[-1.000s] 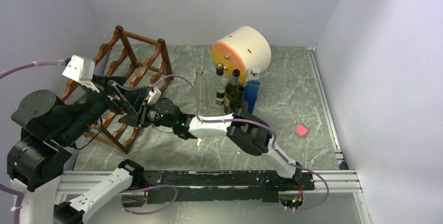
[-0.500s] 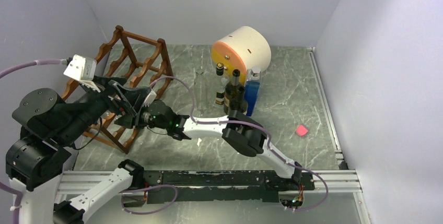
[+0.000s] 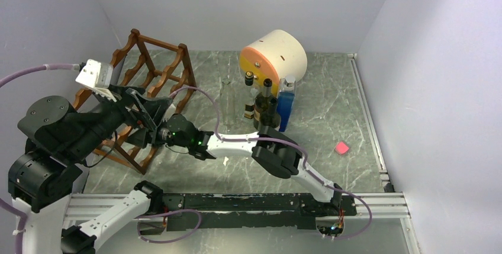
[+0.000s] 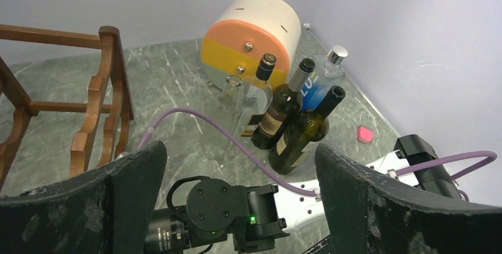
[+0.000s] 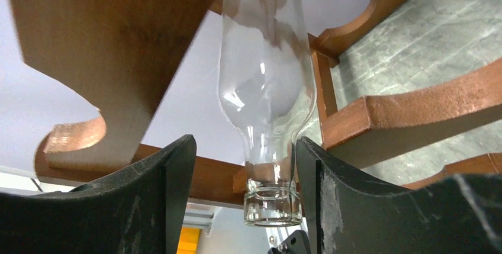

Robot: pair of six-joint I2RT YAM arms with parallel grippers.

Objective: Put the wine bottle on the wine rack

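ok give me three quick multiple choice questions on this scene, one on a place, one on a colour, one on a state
1. Where is the clear bottle that the right wrist camera sees?
A) standing beside the drum
B) inside the wine rack's frame
C) on top of the drum

2. What colour is the small block on the right side of the table?
A) green
B) pink
C) yellow

3. How is the left end effector?
A) shut on a bottle
B) shut on a rail
C) open, holding nothing

Answers:
1 B, wooden rails surround the bottle in the right wrist view.
2 B, it shows pink in the top view.
3 C, its jaws stand wide apart with nothing between them.
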